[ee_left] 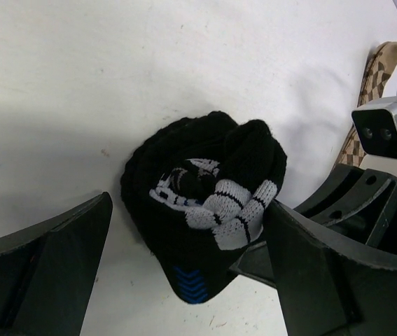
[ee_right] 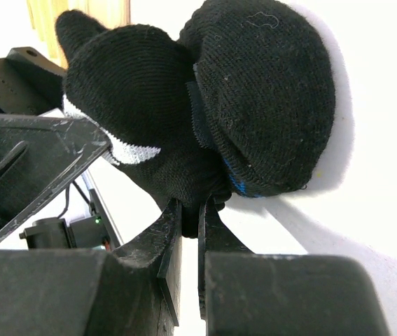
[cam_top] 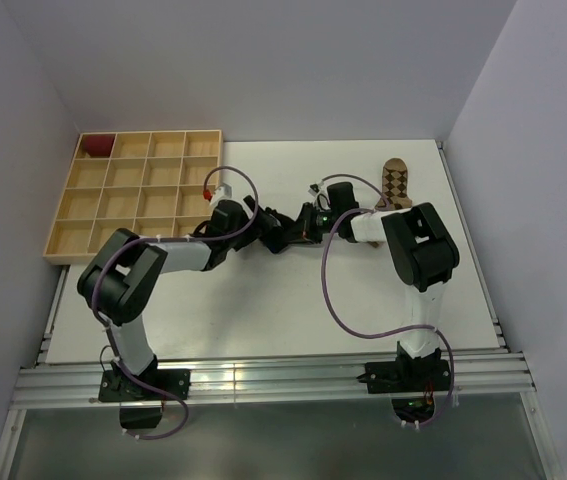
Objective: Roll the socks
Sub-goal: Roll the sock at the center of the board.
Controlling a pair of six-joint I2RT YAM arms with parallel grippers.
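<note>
On the white table, right fingers pinch the rolled black sock; left fingers stand spread either side.

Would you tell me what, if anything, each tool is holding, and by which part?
The right tool pinches the black sock by a fold at its lower edge, near the blue patch. The left tool stands open astride it, gripping nothing.

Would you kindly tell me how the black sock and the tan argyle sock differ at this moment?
The black sock is bunched into a rounded bundle; the tan argyle sock lies flat and stretched out. The black sock is pinched by the right hand; the tan argyle sock is untouched. Both rest on the white table.
</note>
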